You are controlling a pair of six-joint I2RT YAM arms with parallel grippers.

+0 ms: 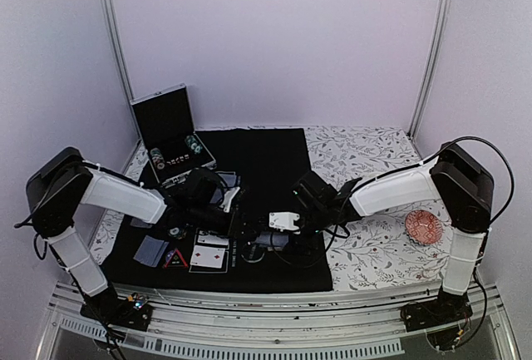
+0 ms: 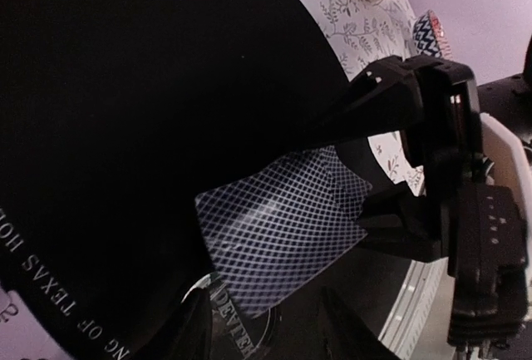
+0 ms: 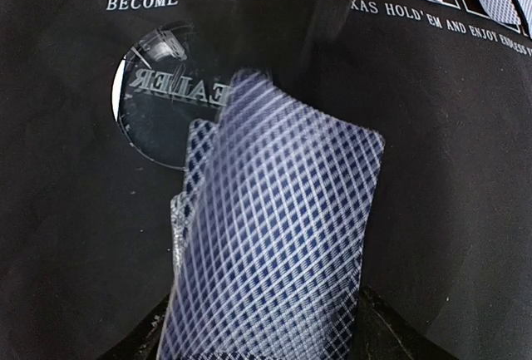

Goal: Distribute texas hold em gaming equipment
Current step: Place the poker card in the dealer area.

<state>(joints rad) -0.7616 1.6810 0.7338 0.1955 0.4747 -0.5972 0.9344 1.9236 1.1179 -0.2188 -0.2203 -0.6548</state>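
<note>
Over at 10 o'clock off the black mat [image 1: 266,152], spotted an open case [image 1: 166,123] with striped poker chips [image 1: 157,160] racked inside. Down at the mat's 7 o'clock corner, found a face-down card [image 1: 151,249], then a red triangle marker [image 1: 174,258] just beside it at its 3 o'clock, then face-up cards [image 1: 209,253] right after that.

Toward the middle, caught the left gripper [image 2: 270,331] low over the mat with jaws spread, clamped on nothing. Saw a clear dealer disc [image 2: 241,327] lying flat on the mat by its fingers, partly hidden behind the lattice-back cards [image 2: 278,227]. Found those cards tilted up off the mat near dead centre, pinched by their edges in the right gripper [image 3: 266,335], with one finger [image 2: 399,227] at the cards' 3 o'clock in the left wrist view. Looked too blurry in the right wrist view, so couldn't count them.

Way out at 3 o'clock on the floral cloth [image 1: 366,152], noticed a small reddish dish [image 1: 424,227], well apart from all the poker stuff.
</note>
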